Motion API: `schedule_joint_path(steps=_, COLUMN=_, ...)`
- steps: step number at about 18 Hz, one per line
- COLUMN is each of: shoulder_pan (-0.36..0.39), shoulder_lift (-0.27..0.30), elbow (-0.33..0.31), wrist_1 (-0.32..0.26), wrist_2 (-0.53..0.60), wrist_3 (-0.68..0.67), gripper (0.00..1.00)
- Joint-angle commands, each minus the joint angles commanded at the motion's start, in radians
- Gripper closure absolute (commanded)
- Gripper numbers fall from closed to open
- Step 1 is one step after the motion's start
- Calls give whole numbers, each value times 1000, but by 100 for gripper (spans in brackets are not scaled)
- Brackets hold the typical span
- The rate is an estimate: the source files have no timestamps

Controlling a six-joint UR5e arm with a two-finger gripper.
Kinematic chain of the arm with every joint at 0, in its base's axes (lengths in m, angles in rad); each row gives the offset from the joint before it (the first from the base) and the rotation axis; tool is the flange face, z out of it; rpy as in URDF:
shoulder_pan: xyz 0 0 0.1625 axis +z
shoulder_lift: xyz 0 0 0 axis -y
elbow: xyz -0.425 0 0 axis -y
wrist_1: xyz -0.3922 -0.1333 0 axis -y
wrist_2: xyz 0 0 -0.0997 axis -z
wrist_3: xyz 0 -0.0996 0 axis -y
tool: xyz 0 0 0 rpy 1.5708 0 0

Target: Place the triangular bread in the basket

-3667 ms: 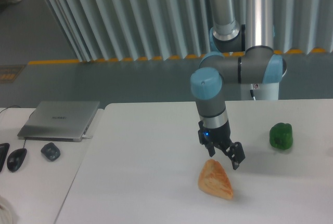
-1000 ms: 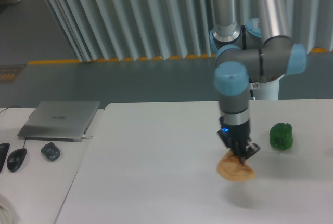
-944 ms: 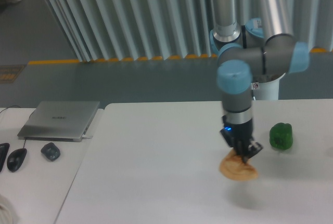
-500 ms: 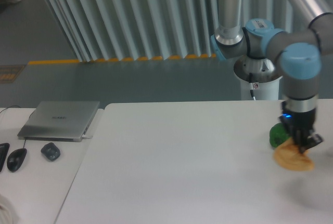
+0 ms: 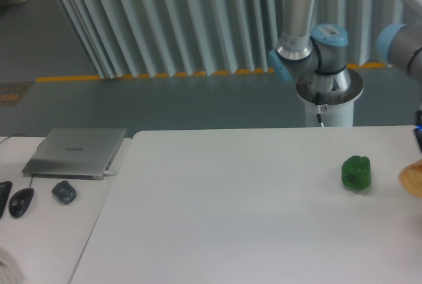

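Only a golden-orange sliver of the triangular bread (image 5: 413, 181) shows at the right edge of the frame, above the white table (image 5: 237, 218). The gripper's fingers are past the right edge and out of view; only a dark bit of the wrist with a blue light (image 5: 419, 136) and the arm's grey and blue elbow (image 5: 401, 43) show. The bread sits right under that wrist. No basket is in view.
A small green bell pepper (image 5: 356, 172) sits on the table just left of the bread. The arm's base (image 5: 328, 93) stands behind the table. On a side desk at left are a closed laptop (image 5: 76, 152), a dark mouse (image 5: 64, 192) and another mouse (image 5: 21, 201).
The gripper closed on the bread, lifted it and carried it rightward across the table, past the green pepper. It has now gone mostly out of frame at the right edge.
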Motion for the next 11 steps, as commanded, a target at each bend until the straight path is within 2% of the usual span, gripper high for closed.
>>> schedule_joint_path(steps=1, shoulder_pan=18, shoulder_lift=-2, elbow=11, wrist_1=12, wrist_2=2, wrist_3=6, gripper=92)
schedule_joint_path(steps=4, shoulder_pan=49, shoulder_lift=-8, elbow=12, wrist_1=112, wrist_2=-2, wrist_3=12, gripper=93)
schedule_joint_path(steps=6, shoulder_pan=68, shoulder_lift=-18, elbow=14, wrist_1=132, wrist_2=-3, wrist_3=0, gripper=93)
schedule_joint_path(steps=8, shoulder_pan=72, shoulder_lift=-37, elbow=14, wrist_1=190, wrist_2=-2, wrist_3=-7, gripper=92)
schedule_joint_path(steps=9, shoulder_pan=100, shoulder_lift=-58, elbow=2, wrist_1=221, wrist_2=-2, wrist_3=5, gripper=91)
schedule_joint_path(steps=11, shoulder_pan=111, shoulder_lift=-67, elbow=11, wrist_1=226, wrist_2=-2, wrist_3=6, gripper=91)
